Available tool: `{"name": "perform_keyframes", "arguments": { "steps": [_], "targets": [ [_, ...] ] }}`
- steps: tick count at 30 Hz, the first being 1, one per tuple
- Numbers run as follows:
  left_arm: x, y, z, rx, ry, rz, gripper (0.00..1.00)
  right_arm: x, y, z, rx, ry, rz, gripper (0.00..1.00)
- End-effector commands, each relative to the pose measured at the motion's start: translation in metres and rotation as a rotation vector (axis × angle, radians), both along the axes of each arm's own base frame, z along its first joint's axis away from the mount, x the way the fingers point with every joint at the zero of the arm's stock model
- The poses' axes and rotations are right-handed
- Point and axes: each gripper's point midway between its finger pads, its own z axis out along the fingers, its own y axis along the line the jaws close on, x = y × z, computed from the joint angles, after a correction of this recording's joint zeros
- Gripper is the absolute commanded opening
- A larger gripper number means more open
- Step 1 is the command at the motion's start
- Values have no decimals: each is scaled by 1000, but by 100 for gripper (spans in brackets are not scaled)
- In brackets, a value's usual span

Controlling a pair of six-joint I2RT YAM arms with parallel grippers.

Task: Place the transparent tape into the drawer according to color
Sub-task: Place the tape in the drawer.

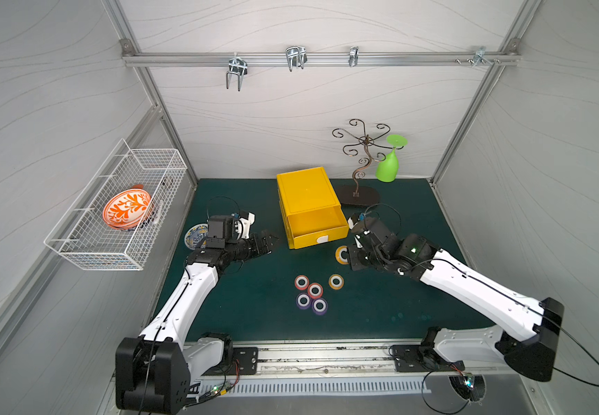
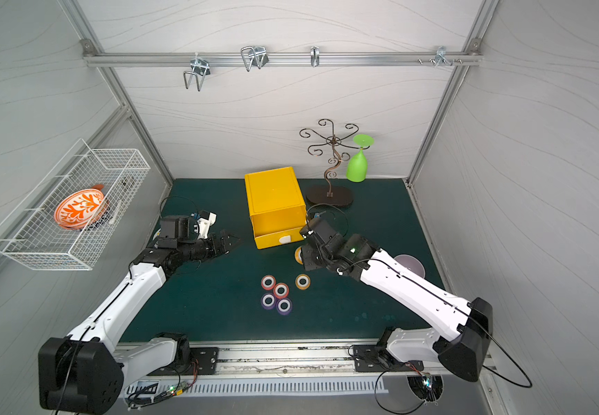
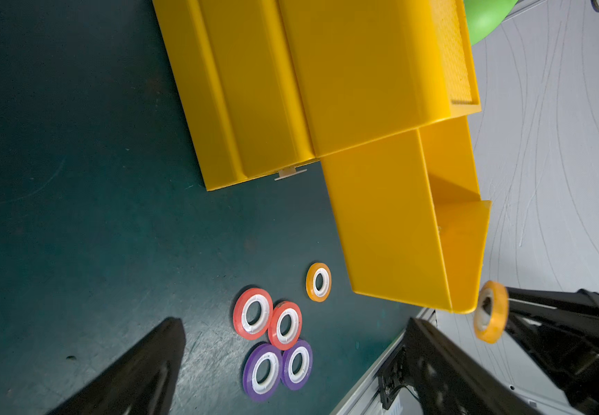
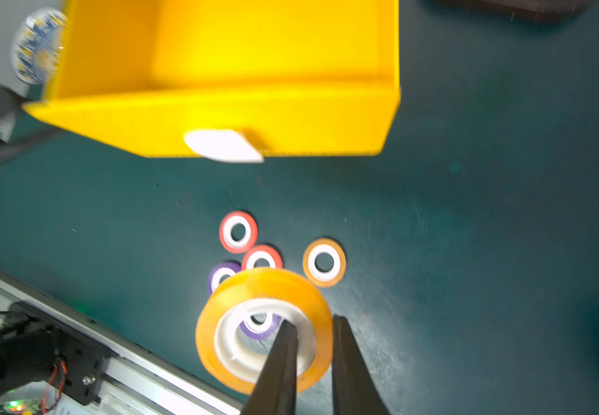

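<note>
A yellow cabinet [image 1: 304, 190] stands at the back of the green mat with its top drawer [image 1: 317, 225] pulled out; no tape shows inside it. My right gripper [image 4: 314, 323] is shut on an orange transparent tape roll [image 4: 254, 298], one finger through its white core and the other outside the ring. It hangs just in front of the drawer's right corner [image 1: 342, 255]. On the mat lie two red rolls [image 1: 301, 282], two purple rolls [image 1: 303, 301] and another orange roll [image 1: 336, 281]. My left gripper [image 1: 271, 240] hovers open and empty left of the drawer.
A wire basket [image 1: 75, 248] holding an orange patterned bowl [image 1: 127, 208] hangs on the left wall. A patterned plate [image 1: 193, 235] lies under the left arm. A metal scroll stand [image 1: 359, 196] with a green glass [image 1: 388, 163] hanging upside down from it stands to the right of the cabinet. A lilac plate [image 2: 413, 264] lies under the right arm.
</note>
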Motion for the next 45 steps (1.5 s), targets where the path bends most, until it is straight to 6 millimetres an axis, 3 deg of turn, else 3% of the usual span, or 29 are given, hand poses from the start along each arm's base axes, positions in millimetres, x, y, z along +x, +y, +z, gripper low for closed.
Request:
{"name": "perform_keyframes", "arguments": {
  "steps": [1,6,11,21,29,38,45],
  "targets": [
    [2,-2,8,-18,-37,-12,100,20,8,23,8,-73,9,0],
    [3,-3,8,-21,-34,-16,100,48,30,53,67,-143,21,0],
    [3,-3,8,-21,-35,-17,99,72,59,63,90,-178,57,0],
    [2,-2,8,-18,-37,-17,100,98,89,38,45,-155,95,0],
    [2,-2,8,-17,-36,-16,100,98,96,31,49,-138,124,45],
    [3,-1,8,-11,-36,-13,100,81,76,52,71,-157,120,57],
    [3,-1,7,-9,-34,-14,100,51,46,55,90,-124,108,78]
  ]
}}
